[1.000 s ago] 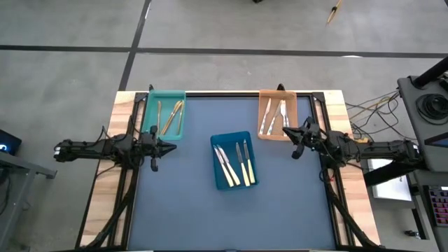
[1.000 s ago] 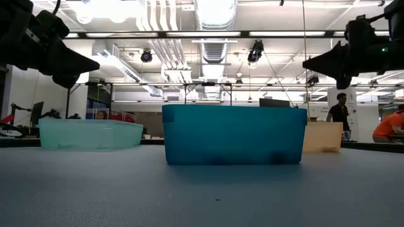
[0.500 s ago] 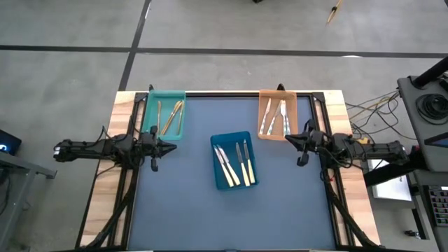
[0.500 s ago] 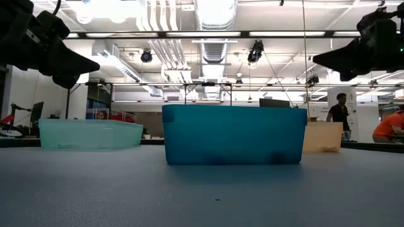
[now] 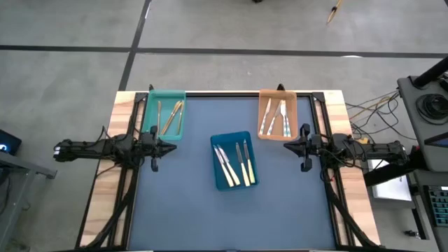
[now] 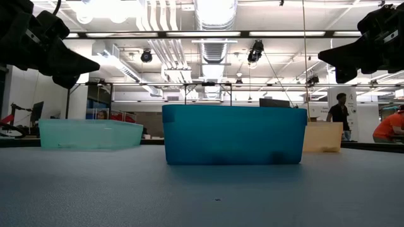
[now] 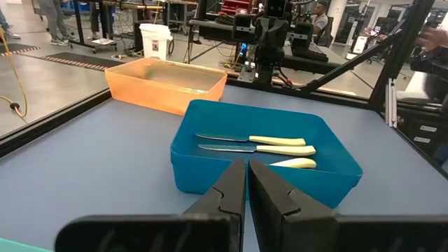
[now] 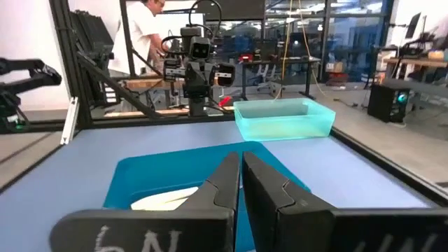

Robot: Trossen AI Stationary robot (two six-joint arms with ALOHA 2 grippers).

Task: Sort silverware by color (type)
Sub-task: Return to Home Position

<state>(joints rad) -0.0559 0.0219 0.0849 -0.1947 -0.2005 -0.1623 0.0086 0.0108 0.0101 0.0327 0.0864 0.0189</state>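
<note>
While both hang above the table (image 5: 280, 210) edges, left gripper (image 5: 171, 146) pinched together, empty, right gripper (image 5: 286, 146) likewise, silverware (image 5: 236, 155) in teal tray (image 5: 151, 105), blue tray (image 5: 214, 168), orange tray (image 5: 292, 105)

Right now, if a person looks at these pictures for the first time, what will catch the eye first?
Three bright trays stand out on the dark table: a teal tray back left, an orange tray back right, a blue tray in the middle, each holding silverware. The left gripper and right gripper, both shut and empty, hover at the table's sides, pointing inward.
</note>
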